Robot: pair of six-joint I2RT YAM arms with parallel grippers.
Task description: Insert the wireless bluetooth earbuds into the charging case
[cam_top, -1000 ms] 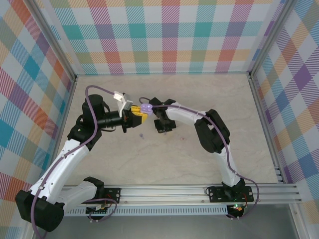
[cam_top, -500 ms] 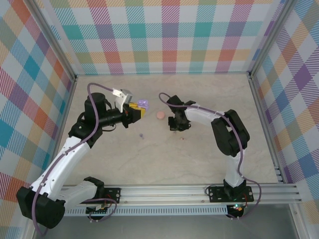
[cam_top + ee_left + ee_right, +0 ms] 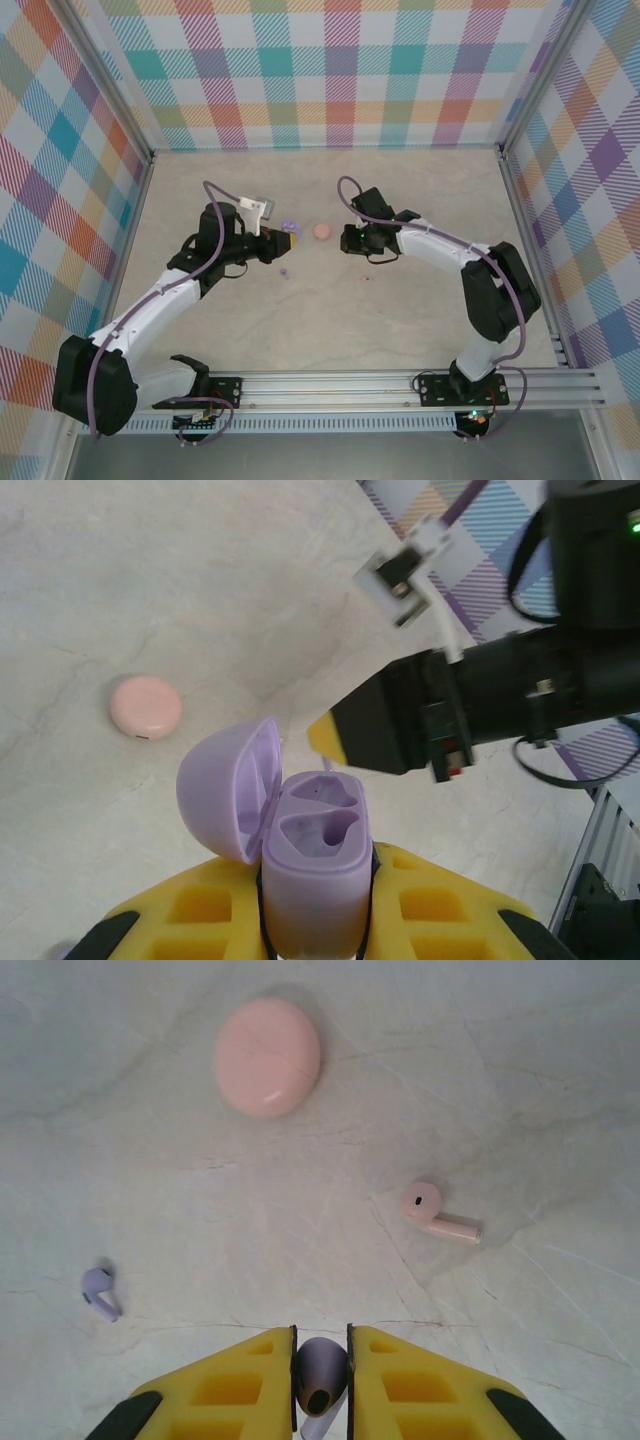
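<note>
one purple bud point(image 3: 322, 1368) sits clenched in the right claw point(image 3: 320, 1345); a second purple bud point(image 3: 98, 1292) and a pink bud point(image 3: 438, 1212) lie on the desk point(image 3: 520, 1080) near the shut pink case point(image 3: 267, 1055). the left claw point(image 3: 316, 900) grips the open purple case point(image 3: 318, 820), both wells empty. best to line the stem with a well, lower slowly and release only once seated.

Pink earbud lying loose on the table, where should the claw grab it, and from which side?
Take the pink earbud by its round head, coming straight down from above. It lies flat on the table with its thin stem pointing sideways, so the head is probably the thickest part to pinch.
</note>
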